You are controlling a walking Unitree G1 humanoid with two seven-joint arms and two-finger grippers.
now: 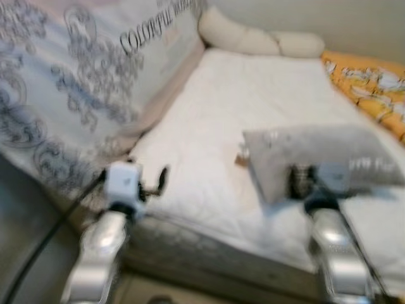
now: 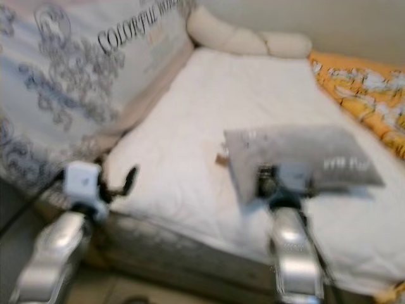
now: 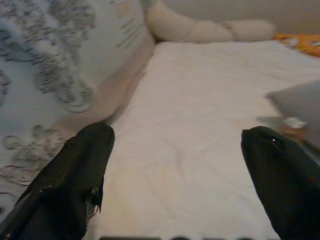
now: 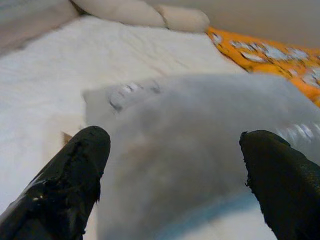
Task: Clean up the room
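White bed – one grey pillow, two claws spread

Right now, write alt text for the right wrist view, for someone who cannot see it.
A flat grey rectangular pillow, blurred, lies on a white quilted mattress directly ahead of the right claw, whose two black fingers stand wide apart on either side of it. Beyond are a cream bolster cushion and an orange patterned blanket.

a white quilted bed carries a grey pillow near its front edge, a long cream bolster at its far end, and an orange patterned blanket alongside.
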